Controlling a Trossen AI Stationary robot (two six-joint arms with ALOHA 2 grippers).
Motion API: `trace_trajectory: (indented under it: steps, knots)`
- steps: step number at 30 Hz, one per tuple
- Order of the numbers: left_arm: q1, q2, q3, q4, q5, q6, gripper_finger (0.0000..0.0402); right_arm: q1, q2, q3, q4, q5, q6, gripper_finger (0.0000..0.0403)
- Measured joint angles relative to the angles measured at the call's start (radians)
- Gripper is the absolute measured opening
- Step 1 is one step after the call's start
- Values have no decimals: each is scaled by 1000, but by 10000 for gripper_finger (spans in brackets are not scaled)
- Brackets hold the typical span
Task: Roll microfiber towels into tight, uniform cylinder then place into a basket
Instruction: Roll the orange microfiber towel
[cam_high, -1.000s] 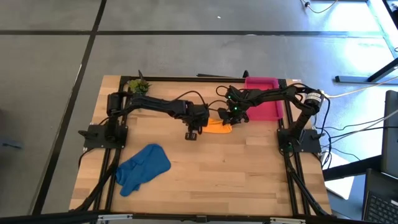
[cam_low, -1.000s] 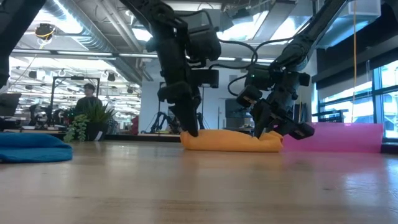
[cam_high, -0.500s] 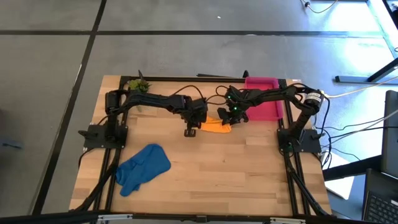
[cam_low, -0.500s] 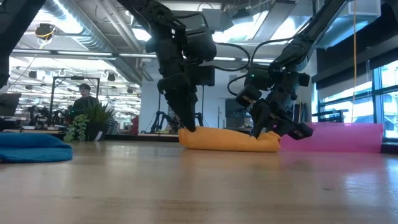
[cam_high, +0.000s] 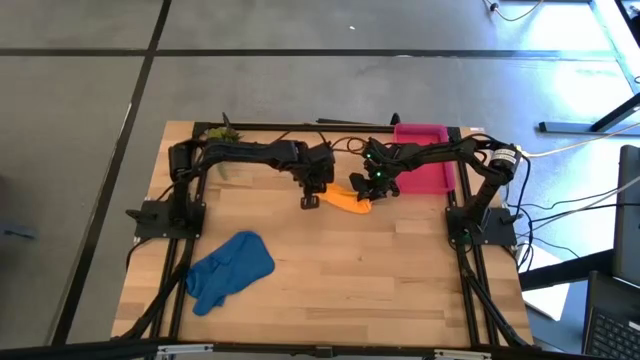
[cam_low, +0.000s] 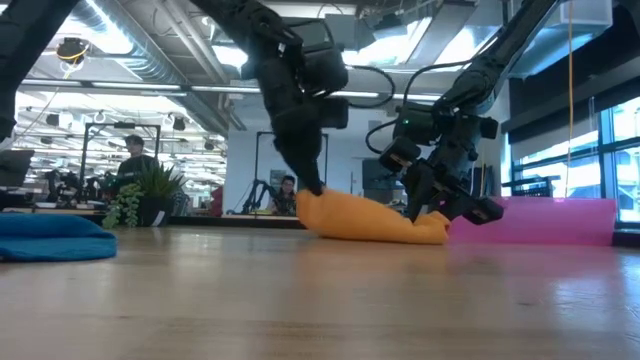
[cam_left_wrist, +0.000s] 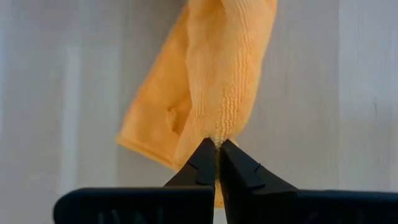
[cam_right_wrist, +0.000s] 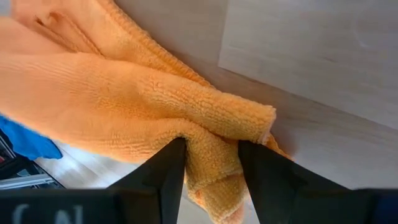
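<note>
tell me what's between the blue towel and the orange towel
Only bare wooden table lies between the blue towel and the orange towel, seen in the high view.

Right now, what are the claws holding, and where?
Both hold the orange towel: the left claw pinches one end's edge, the right claw grips a fold at the other end.

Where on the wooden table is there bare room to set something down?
Bare wood runs right of the crumpled blue microfiber towel, toward the near right corner. The far strip is crowded: both grippers holding the orange microfiber towel, beside the pink-red plastic basket.
</note>
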Motion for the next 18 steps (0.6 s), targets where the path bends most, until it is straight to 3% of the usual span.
trace_trajectory:
  steps: [10, 14, 18]
  knots:
    - [34, 28, 31, -12, 11, 1, 0, 0, 0, 0, 0, 0, 2, 159]
    - [55, 41, 32, -16, 124, -4, 0, 0, 0, 0, -2, 0, 2, 159]
    - [68, 44, 30, -24, 134, -23, 0, 7, 0, 0, -2, 2, 3, 159]
